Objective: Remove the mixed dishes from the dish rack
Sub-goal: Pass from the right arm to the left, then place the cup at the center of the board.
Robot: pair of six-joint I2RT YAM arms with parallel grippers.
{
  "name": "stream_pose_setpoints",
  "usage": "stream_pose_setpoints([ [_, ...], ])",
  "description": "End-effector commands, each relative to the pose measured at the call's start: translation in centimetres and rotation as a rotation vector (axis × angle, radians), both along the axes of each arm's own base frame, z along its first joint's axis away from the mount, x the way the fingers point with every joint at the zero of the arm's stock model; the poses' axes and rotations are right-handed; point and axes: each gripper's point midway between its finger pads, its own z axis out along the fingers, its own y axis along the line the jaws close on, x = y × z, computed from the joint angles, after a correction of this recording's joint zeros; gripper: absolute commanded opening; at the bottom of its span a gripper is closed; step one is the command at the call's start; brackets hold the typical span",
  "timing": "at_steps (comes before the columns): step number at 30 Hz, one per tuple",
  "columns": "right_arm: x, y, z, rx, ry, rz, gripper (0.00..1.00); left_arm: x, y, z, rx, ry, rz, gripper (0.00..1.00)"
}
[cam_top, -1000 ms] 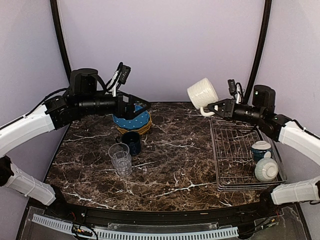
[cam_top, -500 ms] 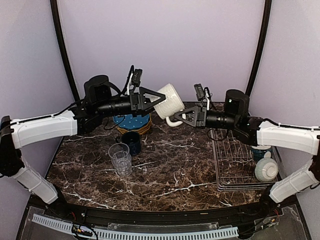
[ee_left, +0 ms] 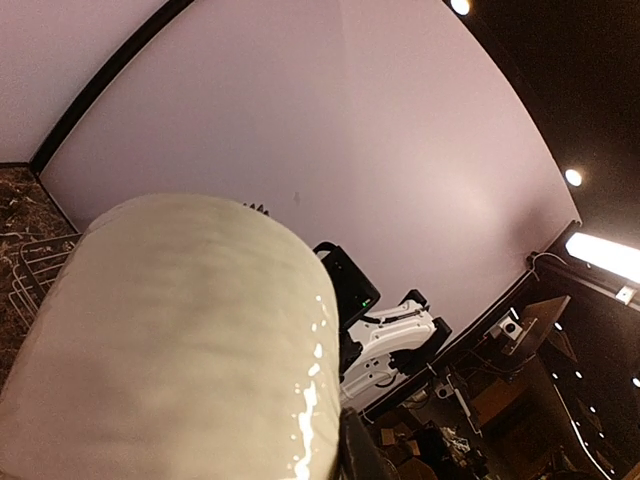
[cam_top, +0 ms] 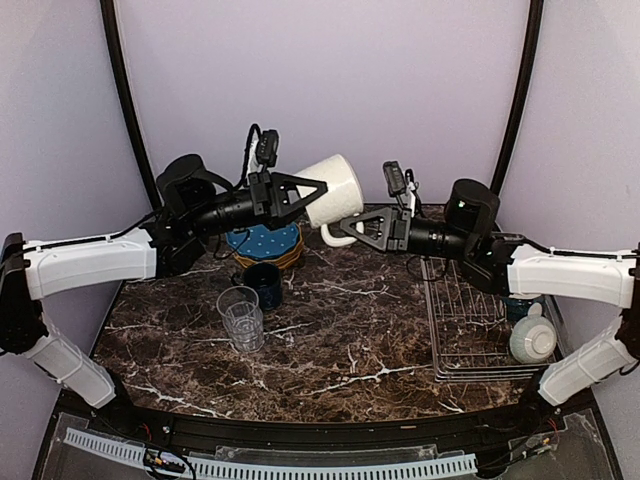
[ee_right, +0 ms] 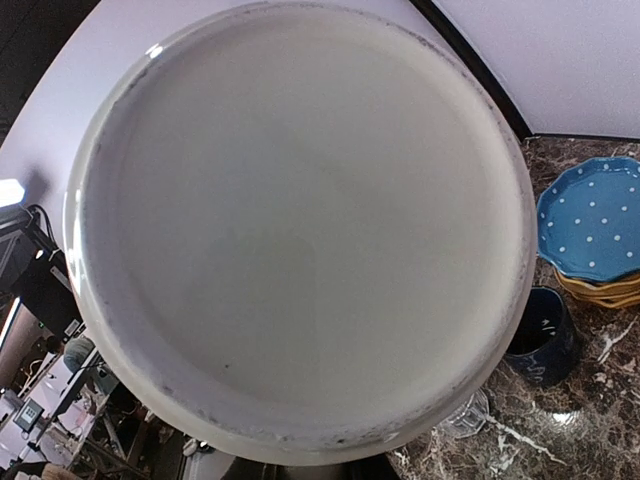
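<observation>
Currently, mug (cam_top: 332, 190) mid-air over the far tabletop (cam_top: 350, 320), handover step: right fingers (cam_top: 362, 238) clamp its handle, left fingers (cam_top: 300, 180) closed on its rim. Next you open the right, then pull it back toward the rack.

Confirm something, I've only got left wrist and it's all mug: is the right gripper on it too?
Observer: Yes. Right gripper pinches the mug's handle, and left gripper is shut on its opposite end, in midair.
Operator: What's already unloaded?
Observer: A plate stack with a blue dotted one on top, a dark cup and a glass, all left of the rack.
Operator: Anything in the rack?
Observer: Two bowls, at its near right corner.
</observation>
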Motion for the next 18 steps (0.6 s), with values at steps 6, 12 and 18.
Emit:
stream_pose_setpoints([
  [6, 0.1, -1.5, 3.6, 0.036, -0.170, -0.104, 0.81, 0.4, 3.0, 2.3, 0.053, -0.058, 0.131, 0.01],
  [12, 1.6, -4.4, 0.5, -0.163, -0.140, -0.281, 0.99, 2.8, 8.1, 2.4, 0.259, -0.080, 0.297, 0.01],
  [18, 2.3, -8.5, -0.5, -0.300, -0.170, -0.450, 0.99, 6.1, 18.1, -2.5, 0.848, -0.058, 0.601, 0.01],
])
